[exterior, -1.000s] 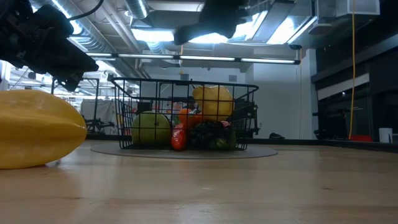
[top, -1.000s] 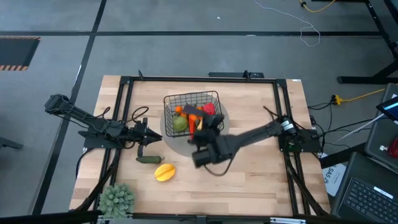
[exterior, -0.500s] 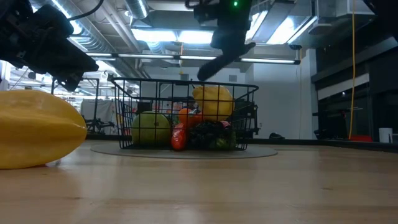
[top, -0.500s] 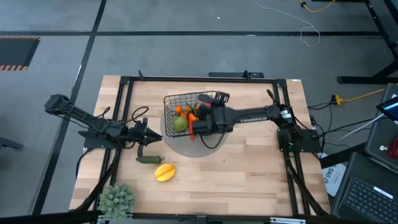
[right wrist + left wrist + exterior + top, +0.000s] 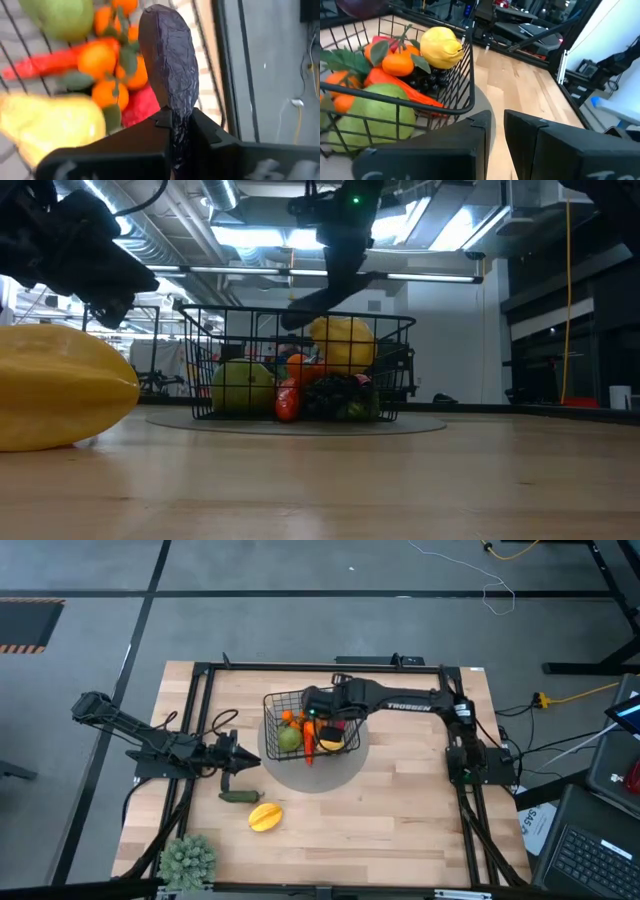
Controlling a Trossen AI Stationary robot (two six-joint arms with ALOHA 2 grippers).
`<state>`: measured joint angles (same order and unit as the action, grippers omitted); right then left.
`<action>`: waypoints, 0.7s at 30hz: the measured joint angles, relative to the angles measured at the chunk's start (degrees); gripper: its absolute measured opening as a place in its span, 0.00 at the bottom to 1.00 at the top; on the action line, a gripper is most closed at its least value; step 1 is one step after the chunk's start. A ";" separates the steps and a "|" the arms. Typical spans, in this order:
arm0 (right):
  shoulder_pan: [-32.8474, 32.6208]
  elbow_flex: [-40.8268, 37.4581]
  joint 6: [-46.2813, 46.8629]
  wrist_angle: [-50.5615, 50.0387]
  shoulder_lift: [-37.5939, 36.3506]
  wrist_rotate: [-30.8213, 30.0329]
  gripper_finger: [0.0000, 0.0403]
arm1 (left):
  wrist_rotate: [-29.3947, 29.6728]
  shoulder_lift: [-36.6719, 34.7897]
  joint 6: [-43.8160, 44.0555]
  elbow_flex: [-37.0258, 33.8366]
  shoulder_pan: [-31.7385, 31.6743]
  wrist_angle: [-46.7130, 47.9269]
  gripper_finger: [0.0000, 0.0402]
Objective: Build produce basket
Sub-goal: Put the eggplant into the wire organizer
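Swinging in from the open surface a second ago, my right fingers (image 5: pixel 318 712) now hang over the basket (image 5: pixel 272 706), clamped on the eggplant (image 5: pixel 169 65). That puts this piece right above its drop, so I judge a lowering and release come next. Two pieces wait outside: a green one (image 5: pixel 237 797) and a yellow one (image 5: pixel 264 816), near my left fingers (image 5: pixel 230 780), which have not moved and stand slightly apart.

My right wrist view shows the eggplant pinched at its narrow end, with tangerines (image 5: pixel 95 60) below. From table height (image 5: pixel 330 280) the load shows as a dark shape; from above it hardly shows.
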<state>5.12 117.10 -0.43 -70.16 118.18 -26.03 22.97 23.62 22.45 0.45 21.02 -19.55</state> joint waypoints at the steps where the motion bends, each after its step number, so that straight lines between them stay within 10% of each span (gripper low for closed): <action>1: 0.31 0.00 -0.14 0.69 -0.16 0.25 0.05 | -0.29 0.00 0.64 0.00 0.00 0.00 0.10; 21: 2.61 0.00 -1.62 3.13 -0.27 0.23 0.08 | -4.15 8.37 5.96 0.00 -5.05 -5.67 0.10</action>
<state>7.73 117.10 -2.05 -67.02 117.91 -25.80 18.82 31.99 28.40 0.45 15.97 -25.22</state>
